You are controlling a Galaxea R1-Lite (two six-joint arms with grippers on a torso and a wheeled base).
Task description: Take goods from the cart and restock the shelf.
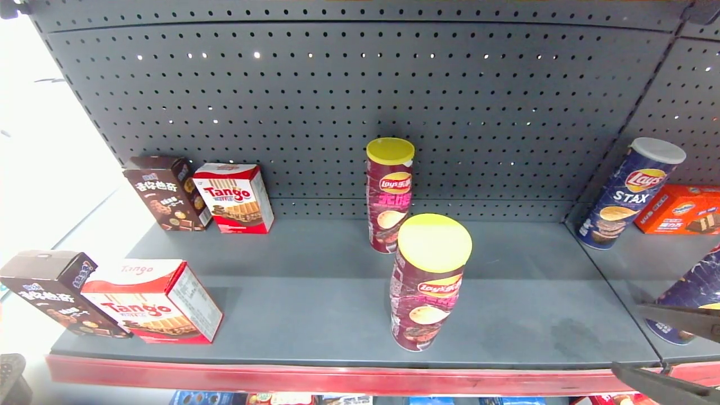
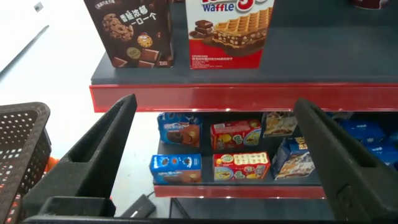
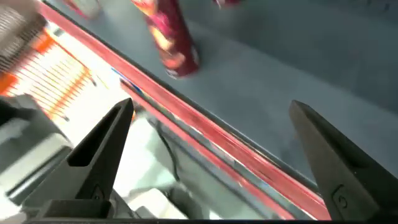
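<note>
Currently the left gripper (image 2: 214, 106) has its fingers wide apart. It sits below the red front lip (image 2: 249, 96) of the shelf (image 1: 315, 315), facing a lower shelf stocked with small snack boxes (image 2: 239, 165). A black mesh basket (image 2: 22, 149) is off to one side of it. The right gripper (image 1: 625, 337) also has its fingers apart, at the shelf's front right corner, over the lip. On the shelf are two upright maroon cans with yellow lids: the front can (image 1: 428, 281) stands near the lip, the rear can (image 1: 389, 194) close to the pegboard back, the two apart. On the left side, the front cookie box (image 1: 53, 292) and front wafer box (image 1: 152, 301) are side by side. The rear cookie box (image 1: 166, 193) and rear wafer box (image 1: 236, 197) are side by side at the back. In the next bay right, a blue can (image 1: 630, 194) stands upright with an orange box (image 1: 680, 208) beside it. A second blue can (image 1: 689, 298) is partly behind a right gripper finger.
</note>
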